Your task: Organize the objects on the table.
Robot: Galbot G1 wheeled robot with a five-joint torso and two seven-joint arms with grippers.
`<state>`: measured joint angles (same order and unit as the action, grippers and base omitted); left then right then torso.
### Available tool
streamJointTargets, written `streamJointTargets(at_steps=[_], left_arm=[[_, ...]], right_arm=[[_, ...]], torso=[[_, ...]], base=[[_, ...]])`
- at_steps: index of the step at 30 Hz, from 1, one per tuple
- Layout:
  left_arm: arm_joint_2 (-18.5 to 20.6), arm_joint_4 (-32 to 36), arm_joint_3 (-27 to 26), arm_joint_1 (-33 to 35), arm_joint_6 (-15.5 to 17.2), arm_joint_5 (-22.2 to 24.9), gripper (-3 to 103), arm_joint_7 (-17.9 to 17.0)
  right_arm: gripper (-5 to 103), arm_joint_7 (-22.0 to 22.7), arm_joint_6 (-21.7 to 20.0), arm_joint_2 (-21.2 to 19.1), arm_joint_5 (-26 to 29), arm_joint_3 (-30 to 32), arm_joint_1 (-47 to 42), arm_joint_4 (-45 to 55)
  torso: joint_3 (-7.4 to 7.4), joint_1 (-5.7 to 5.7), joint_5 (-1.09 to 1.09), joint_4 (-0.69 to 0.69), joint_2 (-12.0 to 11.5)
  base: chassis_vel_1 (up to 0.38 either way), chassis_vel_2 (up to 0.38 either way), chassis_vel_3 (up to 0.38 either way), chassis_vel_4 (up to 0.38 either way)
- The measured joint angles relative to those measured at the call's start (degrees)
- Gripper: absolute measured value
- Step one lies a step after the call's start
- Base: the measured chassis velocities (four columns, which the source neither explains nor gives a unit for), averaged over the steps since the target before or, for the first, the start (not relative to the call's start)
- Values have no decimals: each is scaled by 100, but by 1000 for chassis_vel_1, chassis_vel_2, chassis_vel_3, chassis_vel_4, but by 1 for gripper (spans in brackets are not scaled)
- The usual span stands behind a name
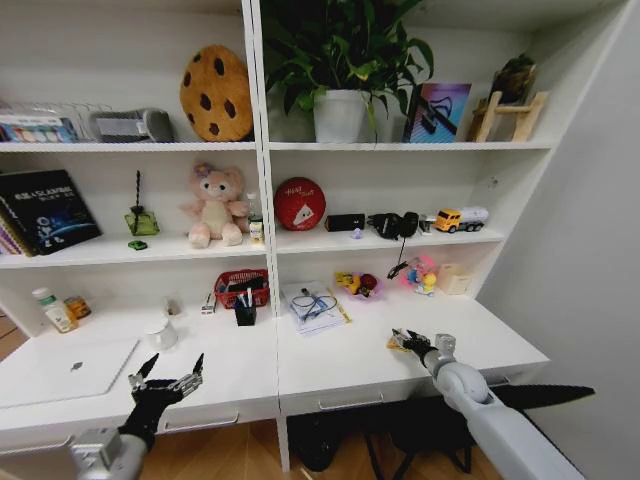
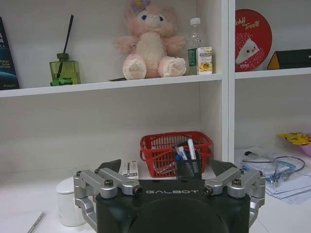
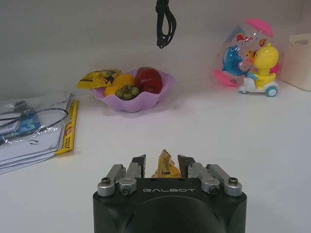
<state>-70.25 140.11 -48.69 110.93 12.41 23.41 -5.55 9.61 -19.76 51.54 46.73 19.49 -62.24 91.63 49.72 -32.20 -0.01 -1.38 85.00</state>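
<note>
On the white table (image 1: pixel 330 365) my right gripper (image 1: pixel 408 341) is at the right front, shut on a yellow packet (image 1: pixel 397 346). In the right wrist view the yellow packet (image 3: pixel 165 169) stands pinched between the fingers of my right gripper (image 3: pixel 163 160). My left gripper (image 1: pixel 168 374) hovers open at the front edge, beside the slim silver laptop (image 1: pixel 66 369). Its wrist view shows my left gripper (image 2: pixel 167 169) facing the pens (image 2: pixel 187 149) in a black holder. The pens (image 1: pixel 245 300) stand mid-table. A green-banded bottle (image 1: pixel 49 309) is at the back left.
A white mug (image 1: pixel 160 333) and a red mesh basket (image 1: pixel 241 288) sit behind my left gripper. Papers with a cable (image 1: pixel 313 307), a pink fruit bowl (image 3: pixel 133 94) and a toy (image 3: pixel 252 58) lie on the right half. Shelves rise behind.
</note>
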Motion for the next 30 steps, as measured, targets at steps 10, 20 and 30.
streamJointTargets(at_steps=[10,20,30], left_arm=[[0,0,0,0,0,0,100,0],[0,0,0,0,0,0,100,0],[0,0,0,0,0,0,100,-2]], right_arm=[[5,-31,31,19,-48,-49,96,-120],[0,-185,155,-48,-103,-128,502,-37],[0,-862,866,408,-944,-1430,2937,-2215]], torso=[[0,0,0,0,0],[0,0,0,-1,1],[1,-1,1,4,0]], base=[[0,0,0,0],[0,0,0,0],[0,0,0,0]])
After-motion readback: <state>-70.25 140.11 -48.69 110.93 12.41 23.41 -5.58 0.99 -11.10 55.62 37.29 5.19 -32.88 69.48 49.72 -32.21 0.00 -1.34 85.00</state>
